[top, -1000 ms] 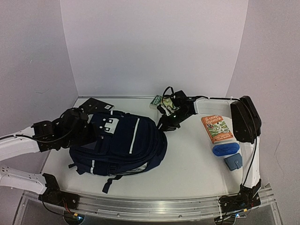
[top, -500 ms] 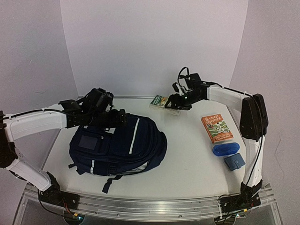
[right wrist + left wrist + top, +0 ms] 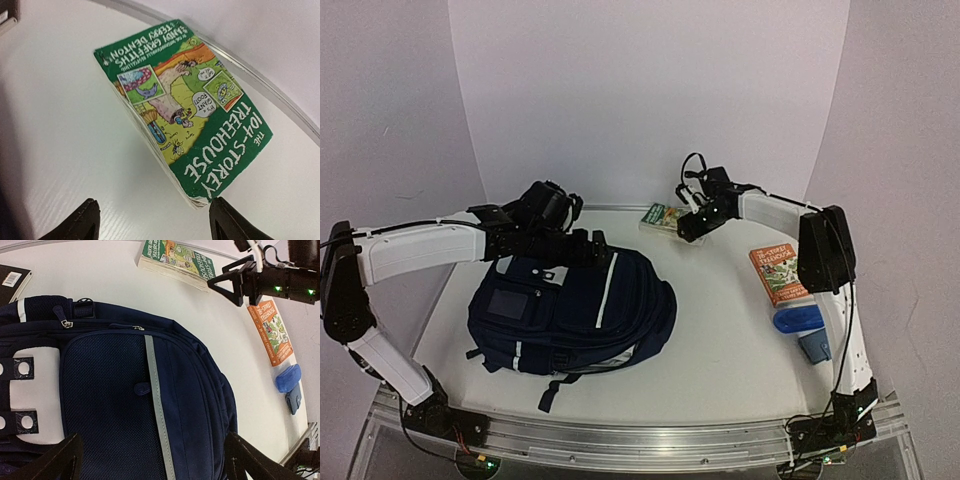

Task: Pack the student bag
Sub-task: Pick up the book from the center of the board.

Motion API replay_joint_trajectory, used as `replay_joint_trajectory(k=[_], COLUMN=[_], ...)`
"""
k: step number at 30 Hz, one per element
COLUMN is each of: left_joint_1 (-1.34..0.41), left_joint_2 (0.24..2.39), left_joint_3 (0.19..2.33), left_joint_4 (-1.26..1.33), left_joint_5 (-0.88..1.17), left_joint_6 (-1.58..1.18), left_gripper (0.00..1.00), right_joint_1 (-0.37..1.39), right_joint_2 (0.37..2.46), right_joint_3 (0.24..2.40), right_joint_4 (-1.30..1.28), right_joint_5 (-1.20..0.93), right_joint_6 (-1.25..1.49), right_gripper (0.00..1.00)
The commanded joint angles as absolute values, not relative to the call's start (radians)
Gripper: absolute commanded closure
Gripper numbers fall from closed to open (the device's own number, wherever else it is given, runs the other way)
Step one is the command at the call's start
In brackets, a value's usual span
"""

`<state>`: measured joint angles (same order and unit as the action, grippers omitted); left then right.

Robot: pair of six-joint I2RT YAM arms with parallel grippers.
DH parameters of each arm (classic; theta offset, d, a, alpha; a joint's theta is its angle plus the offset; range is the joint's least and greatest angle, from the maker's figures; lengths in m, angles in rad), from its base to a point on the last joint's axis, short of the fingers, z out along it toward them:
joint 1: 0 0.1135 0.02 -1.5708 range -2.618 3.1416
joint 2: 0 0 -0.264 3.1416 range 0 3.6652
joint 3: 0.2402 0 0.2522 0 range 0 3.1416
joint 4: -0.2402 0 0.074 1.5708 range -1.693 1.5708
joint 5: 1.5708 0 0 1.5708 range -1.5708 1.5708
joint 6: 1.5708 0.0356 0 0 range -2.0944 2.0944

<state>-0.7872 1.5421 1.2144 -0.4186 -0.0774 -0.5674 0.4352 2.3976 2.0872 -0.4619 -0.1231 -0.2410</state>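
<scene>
Since one second ago, both arms have been moved: the left tool (image 3: 155,462) is now held spread wide above the student bag's upper part, and the right tool (image 3: 152,220) is spread over the green book (image 3: 185,110), with nothing pinched. The bag lies flat on the left of the table (image 3: 720,340). It is judged soft and limp, so it is best taken by the top handle (image 3: 84,307).

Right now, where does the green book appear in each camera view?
Top external: green book at the far table edge, centre, beside the right gripper.
Left wrist: top centre, beyond the student bag.
Right wrist: filling the middle.
Shared landmark: the table's far rim, right behind the book.
</scene>
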Motion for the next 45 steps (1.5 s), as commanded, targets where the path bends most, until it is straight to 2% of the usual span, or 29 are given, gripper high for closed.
replay_joint_trajectory(k=[1, 4, 7, 15, 19, 27, 33, 34, 36, 37, 38, 39, 41, 45], left_joint_1=[-0.785, -0.785, -0.785, -0.786, -0.786, -0.785, -0.785, -0.785, -0.785, -0.786, -0.786, -0.785, -0.785, -0.785], left_joint_2=[1.522, 1.517, 1.514, 1.507, 1.497, 1.474, 1.467, 1.467, 1.466, 1.465, 1.465, 1.465, 1.464, 1.452], left_joint_3=[1.213, 1.206, 1.203, 1.195, 1.189, 1.175, 1.166, 1.167, 1.169, 1.169, 1.17, 1.17, 1.171, 1.16], left_joint_4=[-0.384, -0.384, -0.385, -0.377, -0.377, -0.376, -0.374, -0.374, -0.374, -0.373, -0.371, -0.37, -0.367, -0.359], left_joint_5=[-0.063, -0.064, -0.061, -0.055, -0.058, -0.057, -0.045, -0.044, -0.043, -0.044, -0.044, -0.044, -0.044, -0.046], left_joint_6=[-0.554, -0.555, -0.554, -0.554, -0.553, -0.551, -0.548, -0.547, -0.546, -0.546, -0.546, -0.546, -0.548, -0.558], left_gripper=[0.02, 0.02, 0.02, 0.03, 0.03, 0.03, 0.03, 0.03, 0.03, 0.03, 0.03, 0.03, 0.03, 0.04], right_joint_1=[0.438, 0.443, 0.447, 0.472, 0.493, 0.554, 0.562, 0.562, 0.561, 0.561, 0.561, 0.561, 0.563, 0.57], right_joint_2=[2.463, 2.503, 2.529, 2.564, 2.555, 2.262, 2.112, 2.1, 2.084, 2.083, 2.087, 2.096, 2.131, 2.212], right_joint_3=[2.152, 2.158, 2.156, 2.145, 2.112, 1.789, 1.707, 1.711, 1.73, 1.74, 1.755, 1.775, 1.814, 1.883], right_joint_4=[-0.469, -0.469, -0.469, -0.465, -0.463, -0.497, -0.68, -0.696, -0.713, -0.715, -0.715, -0.715, -0.715, -0.714], right_joint_5=[-0.025, -0.001, 0.039, 0.147, 0.205, 0.144, -0.082, -0.1, -0.108, -0.097, -0.081, -0.059, -0.012, 0.038], right_joint_6=[-0.413, -0.449, -0.478, -0.575, -0.616, -0.544, -0.387, -0.372, -0.34, -0.331, -0.32, -0.309, -0.286, -0.255], right_gripper=[0.25, 0.28, 0.36, 0.71, 0.99, 1.0, 1.0, 0.98, 0.61, 0.47, 0.36, 0.29, 0.24, 0.23])
